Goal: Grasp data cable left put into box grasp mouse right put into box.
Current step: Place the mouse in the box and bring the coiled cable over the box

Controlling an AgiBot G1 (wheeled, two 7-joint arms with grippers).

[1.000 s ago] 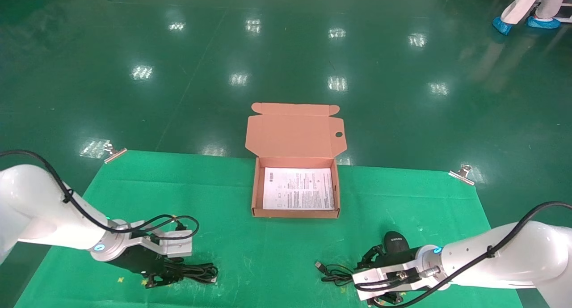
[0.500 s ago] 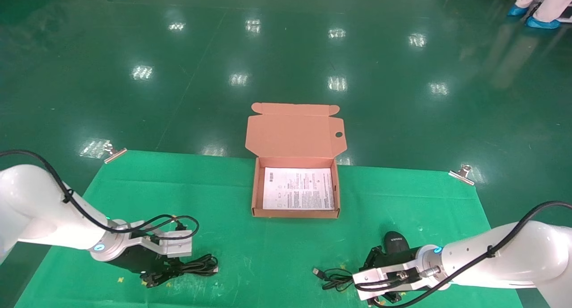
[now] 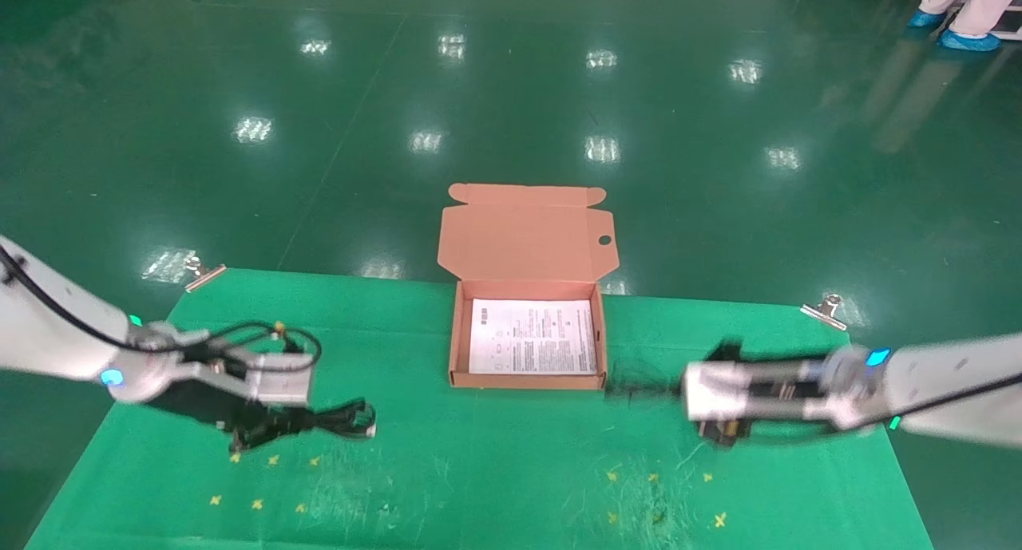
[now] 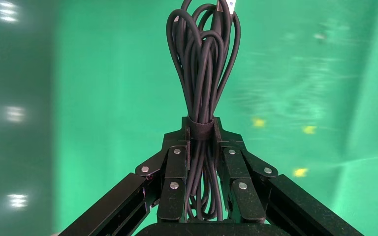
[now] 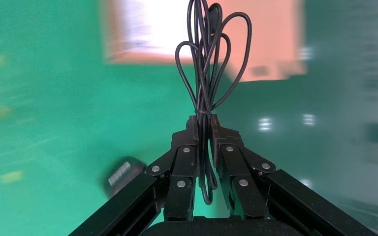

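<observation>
Left clip: a metal binder clip pins the far left corner of the green mat; yellow marks dot the mat's near part.
Left gripper: the left gripper hangs over the mat's left side; in the left wrist view its fingers are pressed onto the strapped waist of the data cable.
Data cable: a slim black bundle; long axis in line with the fingers, its looped end pointing right toward the box; nothing lies between.
Box: the box sits open at mid-mat, its holed flap lid raised behind, a white leaflet flat inside.
Right gripper: the right gripper, just right of the box, pinches the mouse cord; cord loops extend toward the box.
Mouse: the mouse hangs beside the right gripper.
Right clip: a second clip holds the far right corner.
</observation>
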